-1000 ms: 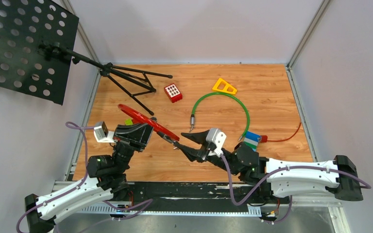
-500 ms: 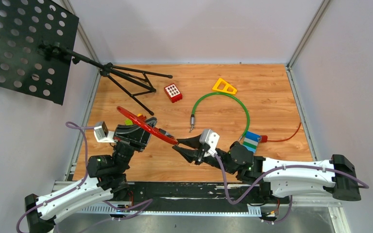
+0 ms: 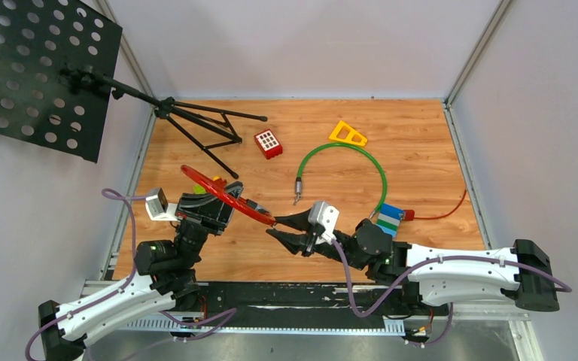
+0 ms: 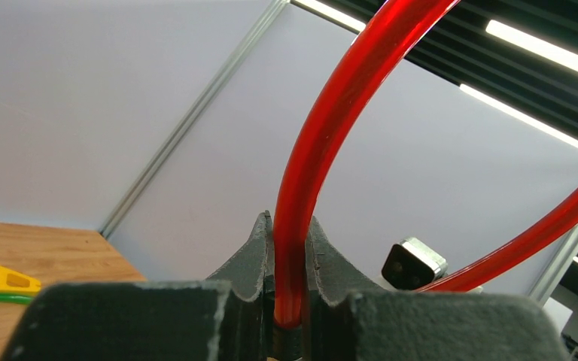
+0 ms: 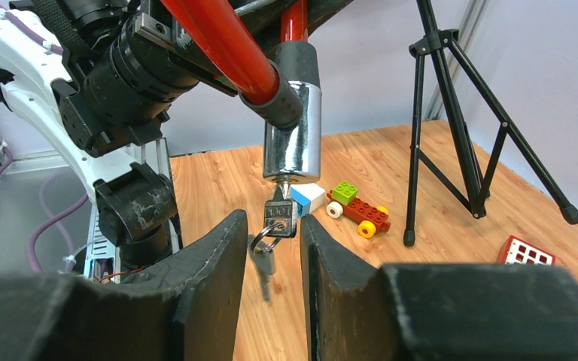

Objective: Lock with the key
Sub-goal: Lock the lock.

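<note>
- Top external view: a black music stand (image 3: pixel 45 71) rises far left of the red cable lock (image 3: pixel 222 194), with its legs on the wooden worktop (image 3: pixel 421 150).
- The left fingers (image 4: pixel 260 252) are pinched tight on the lock's red loop and hold it up off the worktop.
- At the lock's right end its silver barrel (image 5: pixel 292 128) points down. The key (image 5: pixel 278 216) sits in the barrel's lower end, and a ring with a second key dangles beneath.
- The right fingers (image 5: pixel 218 256) stand narrowly parted, one on each side of the key's head. A gap shows on one side; I cannot tell whether the other finger touches.
- Behind the lock, a toy car (image 5: pixel 357 207) lies on the worktop.
- Right of the lock lie a red block (image 3: pixel 268 143), a green cable (image 3: pixel 371 158), a yellow triangle (image 3: pixel 348 134) and a blue block (image 3: pixel 391 218).
</note>
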### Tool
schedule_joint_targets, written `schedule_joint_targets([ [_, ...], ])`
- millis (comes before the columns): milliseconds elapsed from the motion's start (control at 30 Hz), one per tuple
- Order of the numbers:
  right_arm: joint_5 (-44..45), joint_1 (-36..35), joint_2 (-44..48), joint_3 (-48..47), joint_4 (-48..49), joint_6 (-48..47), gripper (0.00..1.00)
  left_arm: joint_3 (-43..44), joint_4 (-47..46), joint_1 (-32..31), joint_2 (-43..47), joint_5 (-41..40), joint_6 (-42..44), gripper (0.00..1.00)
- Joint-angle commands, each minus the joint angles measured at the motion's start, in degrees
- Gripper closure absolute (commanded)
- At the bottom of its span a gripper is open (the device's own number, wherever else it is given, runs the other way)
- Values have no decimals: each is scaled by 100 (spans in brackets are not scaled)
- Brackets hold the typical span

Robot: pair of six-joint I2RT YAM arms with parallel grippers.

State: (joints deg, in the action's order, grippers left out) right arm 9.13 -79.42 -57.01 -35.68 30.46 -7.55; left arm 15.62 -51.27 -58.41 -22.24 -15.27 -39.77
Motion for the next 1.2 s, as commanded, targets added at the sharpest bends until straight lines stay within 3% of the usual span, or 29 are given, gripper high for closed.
schedule_joint_targets([
  [0,-133,26,84,-220,209,26,69,176,-393,-1,-16,2,-93,100],
  [300,-27,23,78,-202,276,-9,78,193,-402,1,-60,6,-84,100],
  [633,618,29,-132,-439,-192,-229,100,187,-312,-2,-12,-35,-88,100],
  [767,1216,6,-287,-611,-435,-413,100,218,-178,1,20,-106,-92,100],
  [967,2084,-135,-488,-685,-299,-1143,100,527,778,1,100,-320,-66,100],
  [1167,3021,-379,-811,-502,596,-2138,100,680,1442,-2,196,-703,-138,100],
])
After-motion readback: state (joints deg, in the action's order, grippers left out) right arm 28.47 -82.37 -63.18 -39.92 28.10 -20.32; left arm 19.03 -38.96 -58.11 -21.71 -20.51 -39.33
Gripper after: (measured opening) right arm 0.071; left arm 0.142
